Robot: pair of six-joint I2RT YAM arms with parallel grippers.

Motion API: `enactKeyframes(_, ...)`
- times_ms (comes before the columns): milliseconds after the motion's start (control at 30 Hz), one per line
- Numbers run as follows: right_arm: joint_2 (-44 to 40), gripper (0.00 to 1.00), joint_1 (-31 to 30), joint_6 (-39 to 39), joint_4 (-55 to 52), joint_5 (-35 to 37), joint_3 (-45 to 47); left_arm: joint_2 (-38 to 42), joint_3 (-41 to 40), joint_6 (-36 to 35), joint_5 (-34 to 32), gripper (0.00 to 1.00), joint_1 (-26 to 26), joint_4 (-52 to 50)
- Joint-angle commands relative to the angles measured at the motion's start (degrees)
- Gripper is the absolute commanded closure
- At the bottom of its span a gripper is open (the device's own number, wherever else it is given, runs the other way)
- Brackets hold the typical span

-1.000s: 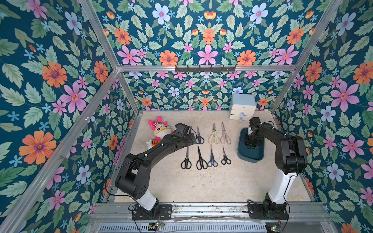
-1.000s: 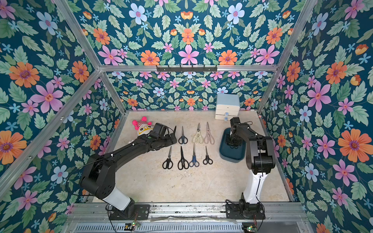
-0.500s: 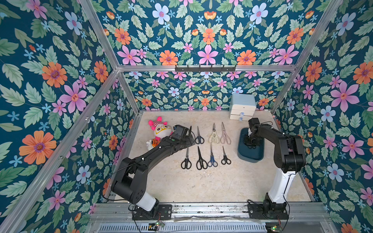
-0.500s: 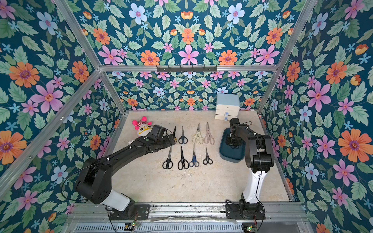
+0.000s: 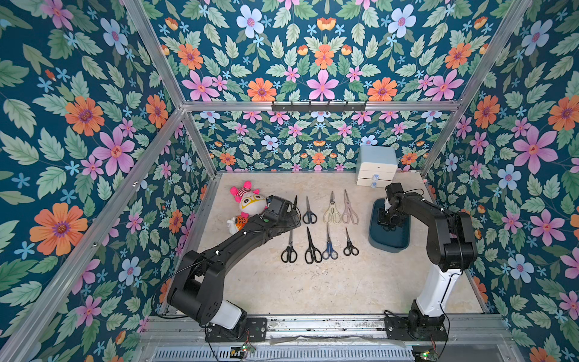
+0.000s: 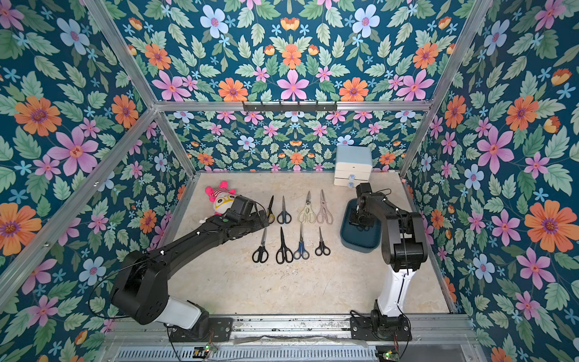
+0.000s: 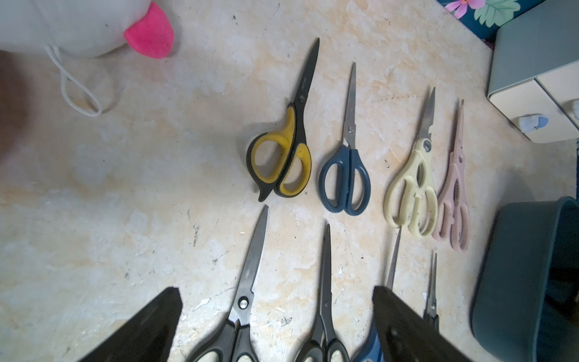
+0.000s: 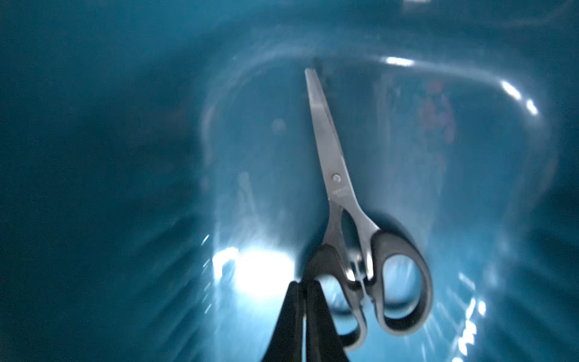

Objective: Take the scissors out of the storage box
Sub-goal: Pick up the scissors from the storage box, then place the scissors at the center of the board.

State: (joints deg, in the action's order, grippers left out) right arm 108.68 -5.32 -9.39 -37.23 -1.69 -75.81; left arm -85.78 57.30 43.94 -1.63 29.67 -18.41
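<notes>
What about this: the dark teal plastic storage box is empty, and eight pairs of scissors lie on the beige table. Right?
Not empty: the dark teal plastic storage box holds one black-handled pair of scissors (right wrist view); eight pairs lie on the beige table.

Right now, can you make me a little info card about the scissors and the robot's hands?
On the table: eight scissors, two rows
In the storage box: one black-handled pair
Right gripper: shut, down in the box by that pair's handle; grip unclear
Left gripper: open, empty, above the table scissors
Also there: plush toy, small drawer cabinet
</notes>
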Motion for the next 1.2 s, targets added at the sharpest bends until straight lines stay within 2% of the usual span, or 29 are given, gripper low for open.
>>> enactKeyframes(0, -3.6, 1.00, 0.0, -2.7, -1.5, -1.4, 0.5, -0.6, 0.8, 0.9, -1.4, 0.01, -0.1, 0.5)
enactKeyframes(233, -8.6, 1.00, 0.0, -6.5, -0.8, -2.8, 4.0, -2.4, 0.9, 5.0, -2.2, 0.01, -0.1, 2.9)
enactKeyframes(433, -13.2, 1.00, -0.1, -8.7, 0.5, -4.2, 7.3, -2.1, 1.5, 8.1, -4.8, 0.01, 0.0, 1.0)
enactKeyframes(533, -18.9, 1.00, -0.5, -8.7, 0.7, -3.4, 9.0, -0.9, 0.6, 9.8, -6.0, 0.01, 0.0, 0.7)
enactKeyframes(700, -25.2, 1.00, -1.6, -9.5, 1.0, -5.9, 12.0, -0.1, 0.5, 7.0, -7.5, 0.01, -0.1, 0.1)
enactKeyframes(867, -29.6, 1.00, -9.5, -14.3, 0.2, -4.1, 14.3, -1.7, 2.9, -0.3, -6.5, 0.01, -0.1, -2.1)
enactKeyframes(1000, -32.4, 1.00, -21.0, -22.7, -0.7, -0.7, 15.5, -2.0, 3.4, -5.9, -4.1, 0.01, -0.2, -1.8)
enactKeyframes(1167, -35.6, 1.00, -35.6, -35.8, -0.2, 2.2, 21.7, 0.2, 0.1, -10.1, -2.6, 0.01, -1.2, 0.9)
